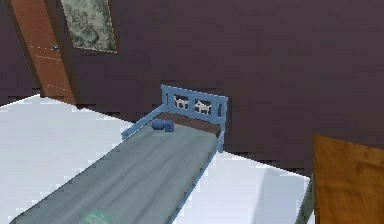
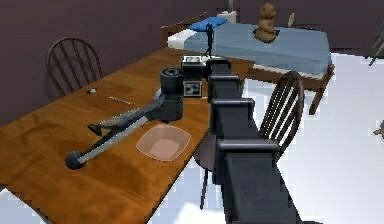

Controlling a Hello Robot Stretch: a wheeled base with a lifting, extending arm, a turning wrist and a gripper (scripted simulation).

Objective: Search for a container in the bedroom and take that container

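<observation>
Two thin dark fingers of the gripper [image 2: 85,144] slant over the glossy wooden table [image 2: 40,130]; I cannot tell whether they grip anything. The container [image 2: 163,143], shallow, translucent pink and rounded-square, rests on the tabletop just beside the lower finger. A spindle-back wooden chair [image 2: 72,65] stands at the table's far edge. Beyond is a bed [image 2: 285,45] with a smooth grey-blue cover.

Blue bed [image 1: 150,172], wall picture [image 1: 88,22], wooden door [image 1: 50,55], dark wall [image 1: 270,55]
</observation>
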